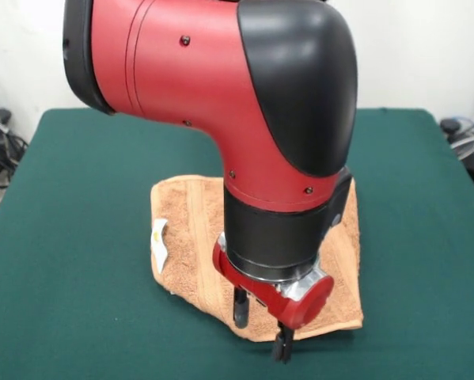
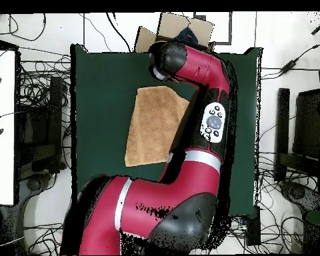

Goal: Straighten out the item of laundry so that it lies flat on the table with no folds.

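on the table (image 1: pixel 78 237), at the centre of the green cloth, the towel (image 1: pixel 189 229) lies spread out, its long axis running 12 to 6 o'clock in the overhead view. the arm (image 1: pixel 244 103) stands over it. the gripper (image 1: pixel 260 332) hangs at the towel's 12 o'clock edge, fingers wide apart, holding nothing. the white label (image 1: pixel 159 237) sits at 3 o'clock; its yellow print is unreadable.

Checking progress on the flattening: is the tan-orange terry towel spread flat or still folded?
Mostly spread: the tan-orange terry towel lies open on the green felt table, but its labelled edge looks slightly raised. The part under the arm is hidden.
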Tool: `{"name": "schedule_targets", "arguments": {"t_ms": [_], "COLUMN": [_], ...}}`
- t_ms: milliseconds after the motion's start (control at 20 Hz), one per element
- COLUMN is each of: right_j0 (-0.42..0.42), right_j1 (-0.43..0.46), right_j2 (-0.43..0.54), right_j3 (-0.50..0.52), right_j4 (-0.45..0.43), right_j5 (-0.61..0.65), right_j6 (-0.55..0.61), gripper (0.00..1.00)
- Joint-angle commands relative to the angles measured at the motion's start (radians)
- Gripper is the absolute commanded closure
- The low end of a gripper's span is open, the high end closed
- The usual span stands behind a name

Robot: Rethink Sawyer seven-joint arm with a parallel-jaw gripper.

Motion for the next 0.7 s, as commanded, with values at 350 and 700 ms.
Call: {"name": "schedule_targets", "arguments": {"t_ms": [350,700], "right_j0": [0.033,0.053], "right_j1": [0.152,0.188], "right_j2": [0.013,0.006], "right_j3": [-0.084,-0.146], "right_j4": [-0.023,0.032], "right_j5": [0.077,0.174], "right_j6": [0.179,0.288], "gripper": [0.00,0.00]}}
